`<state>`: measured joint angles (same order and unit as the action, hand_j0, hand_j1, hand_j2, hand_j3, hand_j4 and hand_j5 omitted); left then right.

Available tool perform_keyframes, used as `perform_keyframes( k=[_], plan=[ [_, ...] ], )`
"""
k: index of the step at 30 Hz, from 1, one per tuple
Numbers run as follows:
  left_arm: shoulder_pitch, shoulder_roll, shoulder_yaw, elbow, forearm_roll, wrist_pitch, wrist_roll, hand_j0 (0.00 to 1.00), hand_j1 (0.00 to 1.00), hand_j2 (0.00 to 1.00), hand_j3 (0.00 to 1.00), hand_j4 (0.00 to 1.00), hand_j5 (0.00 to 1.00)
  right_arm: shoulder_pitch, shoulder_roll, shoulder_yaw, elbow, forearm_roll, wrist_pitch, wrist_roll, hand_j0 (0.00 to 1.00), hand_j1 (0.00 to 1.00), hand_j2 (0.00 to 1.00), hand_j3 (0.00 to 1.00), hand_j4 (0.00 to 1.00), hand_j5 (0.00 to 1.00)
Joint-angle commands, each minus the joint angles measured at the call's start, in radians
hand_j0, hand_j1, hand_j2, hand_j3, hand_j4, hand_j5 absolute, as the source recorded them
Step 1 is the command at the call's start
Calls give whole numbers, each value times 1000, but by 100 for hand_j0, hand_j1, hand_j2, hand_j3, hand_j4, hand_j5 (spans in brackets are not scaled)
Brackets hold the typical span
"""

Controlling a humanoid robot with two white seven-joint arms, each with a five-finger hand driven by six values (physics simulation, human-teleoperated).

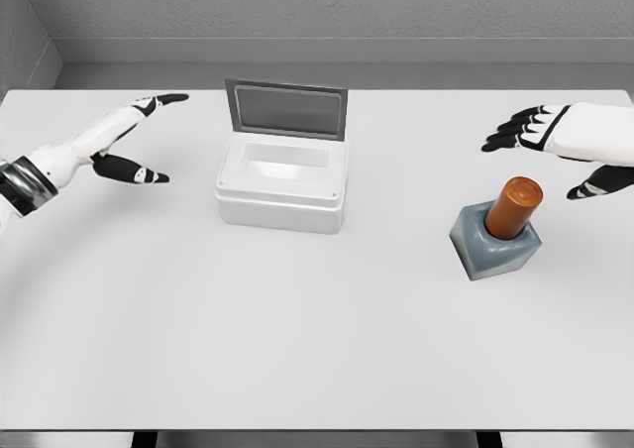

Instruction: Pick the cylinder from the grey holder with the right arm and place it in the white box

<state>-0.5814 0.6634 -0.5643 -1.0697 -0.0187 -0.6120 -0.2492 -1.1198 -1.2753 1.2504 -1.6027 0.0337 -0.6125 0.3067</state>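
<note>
Above cylinder, right robot hand spread.

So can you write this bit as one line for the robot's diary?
phase: pre-grasp | right hand: open, above cylinder | cylinder: in grey holder | white box: lid open | left hand: open, idle

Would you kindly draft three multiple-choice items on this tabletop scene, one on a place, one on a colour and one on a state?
1. Where is the cylinder?
A. in the grey holder
B. inside the white box
C. lying flat on the table

2. What colour is the cylinder?
A. blue
B. orange-brown
C. green

3. How is the white box's lid?
A. shut flat
B. lying apart on the table
C. raised open at the back

Answers:
1 A, it stands tilted in the holder's socket.
2 B, its side and top are orange-brown.
3 C, the lid stands up behind the bare interior.
Both the left hand and right hand are open and hold nothing.
</note>
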Motion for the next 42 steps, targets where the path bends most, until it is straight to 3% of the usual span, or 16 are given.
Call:
perform_keyframes(
  k=[1, 6, 11, 14, 21, 42],
  plan=[
    [0, -2, 9, -1, 6, 1, -1, 100, 100, 100, 100, 100, 100, 0, 2, 0, -2, -6, 2, 0, 100, 100, 100, 100, 100, 100],
    [3, -4, 15, -4, 6, 1, -2, 100, 100, 100, 100, 100, 100, 2, 31, 9, 7, -8, 2, -1, 100, 100, 100, 100, 100, 100],
    [3, -13, 15, -6, 6, 1, -27, 100, 100, 100, 100, 100, 100, 2, 36, 11, 73, -6, 2, -37, 100, 100, 100, 100, 100, 100],
    [3, -14, 17, -7, 6, 1, -28, 100, 100, 100, 100, 100, 100, -6, 21, 87, 67, -8, 2, -40, 100, 100, 100, 100, 100, 100],
    [6, -13, 24, -9, 5, 1, -27, 100, 100, 100, 100, 100, 100, -29, 25, 118, 38, -5, 2, -37, 100, 100, 100, 100, 100, 100],
    [9, -10, 29, -9, 5, 1, -27, 100, 100, 100, 100, 100, 100, -64, 57, 136, 9, 9, 2, 5, 100, 100, 100, 100, 100, 100]
  ],
)
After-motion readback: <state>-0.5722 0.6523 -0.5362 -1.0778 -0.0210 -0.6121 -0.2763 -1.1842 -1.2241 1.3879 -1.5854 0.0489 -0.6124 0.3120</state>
